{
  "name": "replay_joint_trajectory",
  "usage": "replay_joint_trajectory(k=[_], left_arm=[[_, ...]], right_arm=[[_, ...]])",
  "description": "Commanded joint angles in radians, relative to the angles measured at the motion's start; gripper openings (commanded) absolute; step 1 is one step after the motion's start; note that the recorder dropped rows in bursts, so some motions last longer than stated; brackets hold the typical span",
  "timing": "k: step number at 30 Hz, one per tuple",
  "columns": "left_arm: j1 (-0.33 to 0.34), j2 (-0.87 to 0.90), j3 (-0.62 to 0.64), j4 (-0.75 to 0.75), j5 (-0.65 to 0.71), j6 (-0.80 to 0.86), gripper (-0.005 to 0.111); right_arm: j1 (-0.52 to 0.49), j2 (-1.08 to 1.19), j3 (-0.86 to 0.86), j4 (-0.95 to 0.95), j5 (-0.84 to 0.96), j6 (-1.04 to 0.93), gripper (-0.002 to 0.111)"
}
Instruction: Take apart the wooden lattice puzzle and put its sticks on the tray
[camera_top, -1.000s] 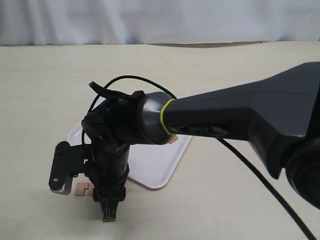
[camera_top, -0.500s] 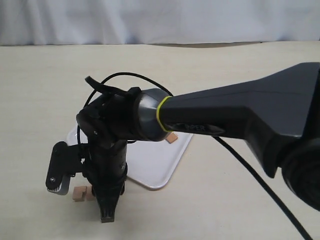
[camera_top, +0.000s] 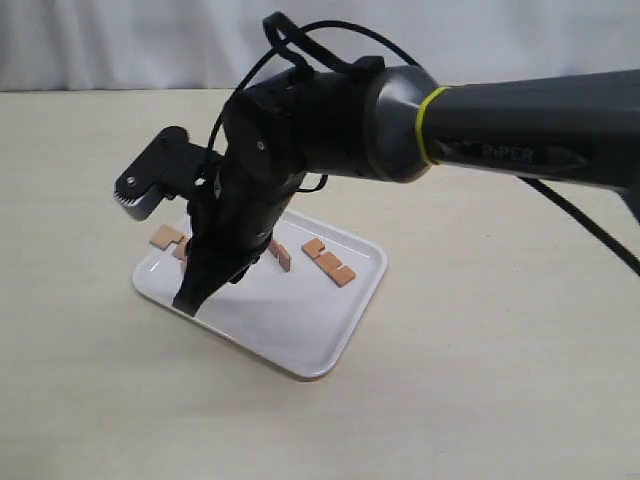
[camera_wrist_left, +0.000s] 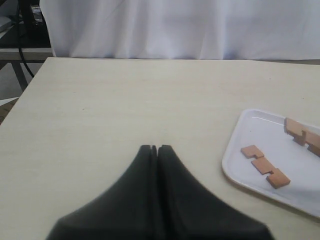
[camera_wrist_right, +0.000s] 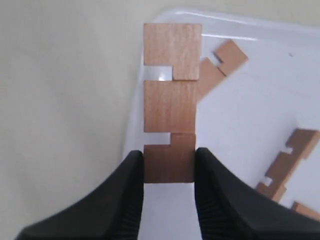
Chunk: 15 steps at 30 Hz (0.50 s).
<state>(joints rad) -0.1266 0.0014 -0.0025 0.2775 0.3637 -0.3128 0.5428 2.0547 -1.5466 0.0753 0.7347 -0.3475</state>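
Note:
My right gripper (camera_top: 192, 292) (camera_wrist_right: 169, 167) reaches across from the right and is shut on one end of a notched wooden stick (camera_wrist_right: 170, 115). That stick (camera_top: 165, 237) hangs over the far left corner of the white tray (camera_top: 300, 340) (camera_wrist_right: 235, 125). Three more sticks lie on the tray: one near that corner (camera_wrist_right: 222, 62), one in the middle (camera_top: 283, 255) (camera_wrist_right: 290, 160), one further right (camera_top: 329, 262). No assembled lattice puzzle shows. My left gripper (camera_wrist_left: 157, 148) is shut on nothing, above bare table beside the tray (camera_wrist_left: 240, 165). It is out of the exterior view.
The right arm's dark forearm (camera_top: 520, 110) and its cable (camera_top: 590, 230) stretch over the right half of the beige table (camera_top: 480, 380). A white curtain (camera_top: 320, 40) hangs along the table's far edge.
The right gripper has risen from the table in front of the tray and swung back over the tray's far left corner, carrying the stick with it.

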Motion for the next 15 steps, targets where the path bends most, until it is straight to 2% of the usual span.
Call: replay_joint_trajectory(k=[1,5,7,10,13,15], left_arm=[[-0.006,-0.001,0.002,-0.002,-0.002,-0.003,0.0],[-0.006,-0.001,0.002,-0.002,-0.002,-0.003,0.0],[-0.006,-0.001,0.002,-0.002,-0.002,-0.003,0.0],[-0.006,-0.001,0.002,-0.002,-0.002,-0.003,0.0],[-0.006,-0.001,0.002,-0.002,-0.002,-0.003,0.0],[-0.006,-0.001,0.002,-0.002,-0.002,-0.003,0.0]], right_arm=[[-0.053,0.056,0.006,-0.049,-0.015,0.188,0.005],[-0.057,0.09,0.006,-0.175,-0.028,0.372,0.006],[-0.057,0.09,0.006,-0.207,-0.03,0.418,0.012],[-0.057,0.09,0.006,-0.214,-0.032,0.434,0.03],[-0.052,0.082,0.006,-0.182,-0.032,0.44,0.057],[-0.04,0.082,0.006,-0.165,-0.027,0.433,0.07]])
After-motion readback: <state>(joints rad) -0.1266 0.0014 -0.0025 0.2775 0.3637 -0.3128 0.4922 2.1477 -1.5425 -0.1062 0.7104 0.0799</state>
